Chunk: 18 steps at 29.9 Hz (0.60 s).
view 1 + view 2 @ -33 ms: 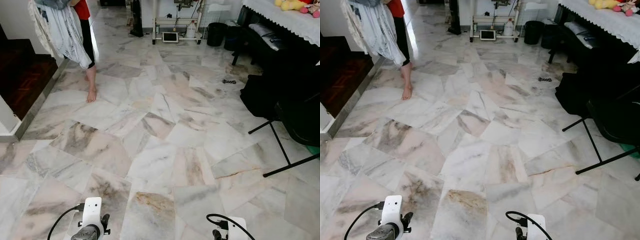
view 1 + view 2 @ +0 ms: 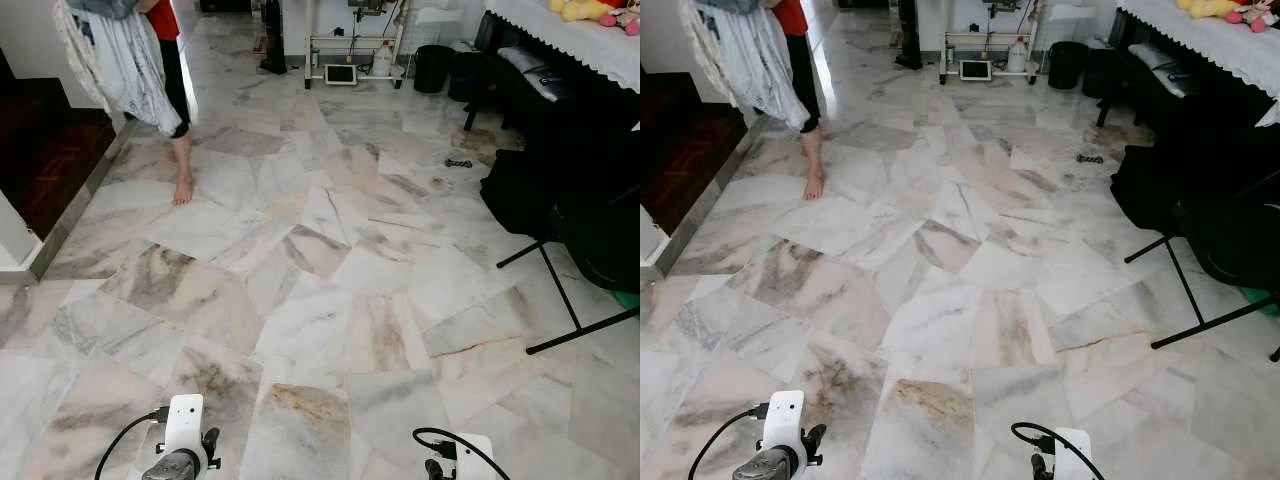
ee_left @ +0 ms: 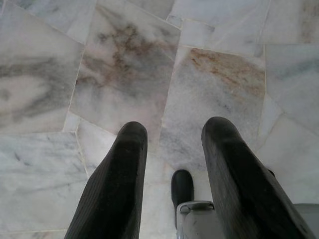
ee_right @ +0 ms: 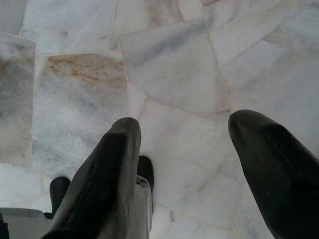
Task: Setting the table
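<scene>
A table with a white lace cloth point(image 2: 585, 40) stands at the far right, with soft toys on it. My left gripper point(image 3: 174, 137) hangs low over the marble floor point(image 2: 320, 300), open with nothing between its fingers. My right gripper point(image 4: 184, 127) hangs likewise, open and empty. Both wrists show at the bottom edge of the head views, the left wrist point(image 2: 183, 440) and the right wrist point(image 2: 455, 458). No tableware can be seen.
A barefoot person point(image 2: 183, 185) stands at the far left holding a white-grey cloth point(image 2: 120, 60). Black chairs and a folding stand point(image 2: 560, 290) crowd the right side. A dark wooden step point(image 2: 45, 150) lies left. A black bin point(image 2: 433, 68) and white rack point(image 2: 350, 45) stand far back.
The cloth in the person's hands has swung slightly. My arms and the view have not moved.
</scene>
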{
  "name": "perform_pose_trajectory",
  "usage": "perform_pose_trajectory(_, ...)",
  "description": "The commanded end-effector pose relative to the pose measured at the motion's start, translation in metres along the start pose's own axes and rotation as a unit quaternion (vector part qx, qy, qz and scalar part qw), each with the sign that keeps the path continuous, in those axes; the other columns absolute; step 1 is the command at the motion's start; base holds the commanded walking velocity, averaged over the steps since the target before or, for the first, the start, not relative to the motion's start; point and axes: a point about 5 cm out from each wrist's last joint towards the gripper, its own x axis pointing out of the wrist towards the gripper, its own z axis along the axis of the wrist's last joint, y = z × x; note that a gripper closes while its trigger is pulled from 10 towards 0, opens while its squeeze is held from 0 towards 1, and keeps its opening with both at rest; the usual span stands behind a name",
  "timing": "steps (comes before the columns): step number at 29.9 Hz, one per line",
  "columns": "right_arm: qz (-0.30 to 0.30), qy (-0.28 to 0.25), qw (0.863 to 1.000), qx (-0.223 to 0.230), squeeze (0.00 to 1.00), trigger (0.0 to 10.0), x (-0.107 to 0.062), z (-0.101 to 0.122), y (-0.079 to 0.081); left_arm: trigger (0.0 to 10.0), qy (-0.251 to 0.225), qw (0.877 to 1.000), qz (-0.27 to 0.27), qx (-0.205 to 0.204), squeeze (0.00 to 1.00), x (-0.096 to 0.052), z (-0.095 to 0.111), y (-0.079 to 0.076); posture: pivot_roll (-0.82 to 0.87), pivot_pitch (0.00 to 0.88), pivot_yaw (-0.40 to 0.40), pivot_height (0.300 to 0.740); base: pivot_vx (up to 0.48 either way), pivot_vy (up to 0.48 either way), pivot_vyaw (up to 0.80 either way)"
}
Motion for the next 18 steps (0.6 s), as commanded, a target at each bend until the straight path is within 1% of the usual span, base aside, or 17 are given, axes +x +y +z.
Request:
perform_pose_trajectory(1,0.083,0.016,0.991,0.103,0.0,10.0,0.01,0.028,0.018,10.0,0.049,0.998,-0.032,-0.005,0.0,-0.01,-0.035,0.009,0.26,0.0,-0.216,0.74,0.0,0.0,0.0)
perform_pose_trajectory(10,0.083,0.016,0.991,0.103,0.0,10.0,0.01,0.028,0.018,10.0,0.049,0.998,-0.032,-0.005,0.0,-0.01,-0.035,0.009,0.26,0.0,-0.216,0.74,0.0,0.0,0.0)
perform_pose_trajectory(11,0.082,0.016,0.991,0.106,0.0,10.0,0.01,0.027,0.018,10.0,0.052,0.998,-0.033,-0.005,0.0,-0.011,-0.036,0.009,0.0,0.0,0.0,0.74,0.0,0.0,0.0)
perform_pose_trajectory(12,0.092,0.022,0.991,0.097,0.0,10.0,0.009,0.022,0.027,10.0,0.06,0.997,-0.039,0.004,0.0,-0.01,-0.038,0.006,0.2,0.0,-0.144,0.74,0.0,0.0,0.0)
perform_pose_trajectory(14,0.106,0.029,0.99,0.088,0.0,10.0,0.007,0.017,0.039,10.0,0.069,0.997,-0.044,0.015,0.0,-0.01,-0.039,0.002,0.2,0.0,-0.144,0.74,0.0,0.0,0.0)
perform_pose_trajectory(15,0.109,0.03,0.99,0.085,0.0,10.0,0.007,0.016,0.041,10.0,0.071,0.996,-0.045,0.017,0.0,-0.01,-0.039,0.001,0.19,0.0,-0.145,0.74,0.0,0.0,0.0)
perform_pose_trajectory(18,0.108,0.03,0.99,0.085,0.0,10.0,0.007,0.016,0.041,10.0,0.07,0.996,-0.045,0.017,0.0,-0.01,-0.039,0.001,0.19,0.0,-0.143,0.74,0.0,0.0,0.0)
